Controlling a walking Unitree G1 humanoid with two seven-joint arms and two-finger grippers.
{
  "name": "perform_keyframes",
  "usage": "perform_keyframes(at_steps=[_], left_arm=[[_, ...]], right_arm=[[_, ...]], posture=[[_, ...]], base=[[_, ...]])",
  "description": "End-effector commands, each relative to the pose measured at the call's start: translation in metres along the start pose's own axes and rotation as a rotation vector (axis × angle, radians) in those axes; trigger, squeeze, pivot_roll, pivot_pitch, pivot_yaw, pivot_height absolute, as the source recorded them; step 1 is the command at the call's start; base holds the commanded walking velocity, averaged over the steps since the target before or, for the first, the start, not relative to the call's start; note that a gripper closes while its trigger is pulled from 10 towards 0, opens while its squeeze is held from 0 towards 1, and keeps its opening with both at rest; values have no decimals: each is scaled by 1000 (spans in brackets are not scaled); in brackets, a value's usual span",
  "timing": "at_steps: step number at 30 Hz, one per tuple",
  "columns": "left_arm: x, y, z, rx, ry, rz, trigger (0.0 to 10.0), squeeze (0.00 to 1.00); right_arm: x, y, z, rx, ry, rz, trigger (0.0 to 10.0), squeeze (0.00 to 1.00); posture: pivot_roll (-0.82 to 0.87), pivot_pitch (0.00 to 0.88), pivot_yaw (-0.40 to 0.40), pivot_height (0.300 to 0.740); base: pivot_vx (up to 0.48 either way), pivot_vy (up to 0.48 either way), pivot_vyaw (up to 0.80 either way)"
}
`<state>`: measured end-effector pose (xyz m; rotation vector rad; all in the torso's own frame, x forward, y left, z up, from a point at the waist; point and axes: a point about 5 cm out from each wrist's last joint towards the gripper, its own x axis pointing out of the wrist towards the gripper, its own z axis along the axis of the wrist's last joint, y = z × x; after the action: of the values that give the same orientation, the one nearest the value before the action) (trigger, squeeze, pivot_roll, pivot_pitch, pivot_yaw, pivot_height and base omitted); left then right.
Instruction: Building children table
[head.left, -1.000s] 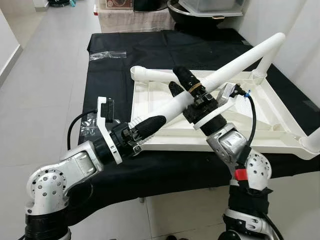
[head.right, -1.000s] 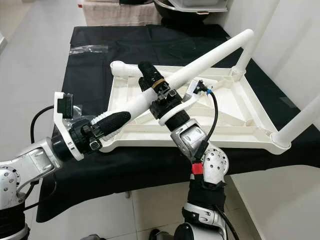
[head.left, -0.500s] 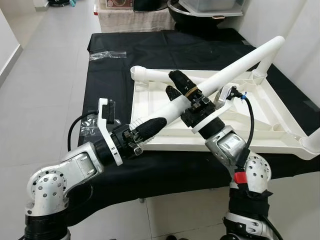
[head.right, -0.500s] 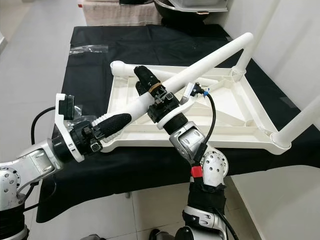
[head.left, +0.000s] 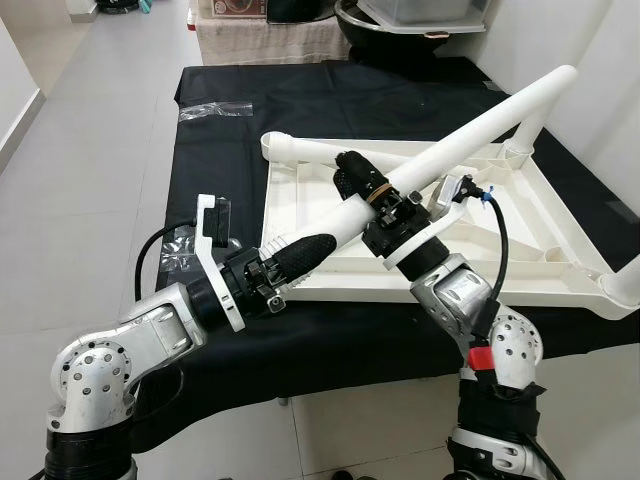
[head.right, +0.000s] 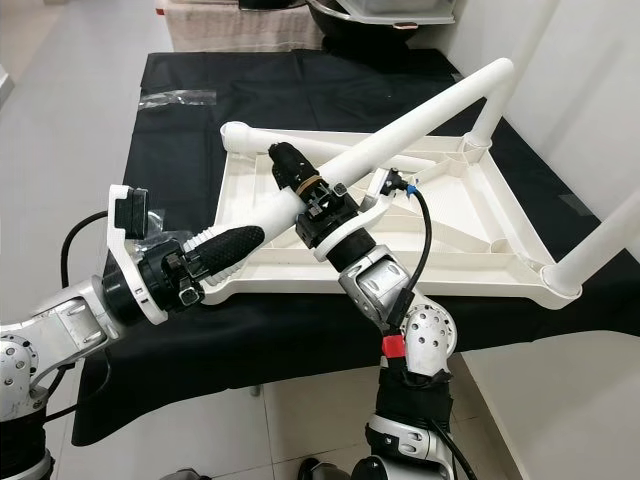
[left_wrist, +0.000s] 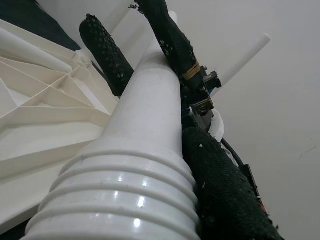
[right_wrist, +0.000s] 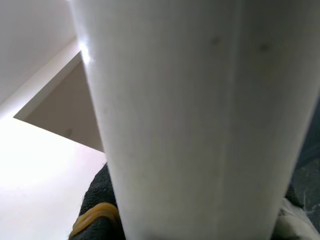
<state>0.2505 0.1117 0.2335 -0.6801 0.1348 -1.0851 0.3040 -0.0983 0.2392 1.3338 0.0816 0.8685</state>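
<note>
Two jaws are clamped on one white table leg: our left gripper at its ribbed base end, right gripper mid-shaft. Since a second ago the right barely moved and the leg's tip stayed about as high. It hangs above the upturned tabletop; we judge aligning to a socket comes next.

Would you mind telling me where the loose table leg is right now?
The table leg slants above the upturned tabletop, centre in the head views, with the left claw at its threaded end and the right claw gripping mid-length.
</note>
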Motion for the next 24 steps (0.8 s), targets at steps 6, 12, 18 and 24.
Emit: perform_keyframes(at_steps=[6, 12, 18, 24], left_arm=[[4, 2, -28, -88, 190, -5, 10000, 0], [2, 4, -27, -103, 183, 3, 10000, 1000], [2, 6, -23, -70, 165, 32, 10000, 1000], [-3, 10, -19, -52, 142, 78, 10000, 0]], right_arm=[[11, 19, -18, -17, 97, 106, 0, 0], [11, 19, -16, -26, 84, 102, 0, 0], [14, 20, 0, -69, 40, 96, 0, 0], [20, 16, 56, -190, -148, 20, 0, 0]], posture=[[65, 138, -74, 740], [65, 144, -72, 740], [71, 140, -72, 740], [75, 130, -76, 740]], base=[[0, 0, 0], [0, 0, 0], [0, 0, 0], [0, 0, 0]])
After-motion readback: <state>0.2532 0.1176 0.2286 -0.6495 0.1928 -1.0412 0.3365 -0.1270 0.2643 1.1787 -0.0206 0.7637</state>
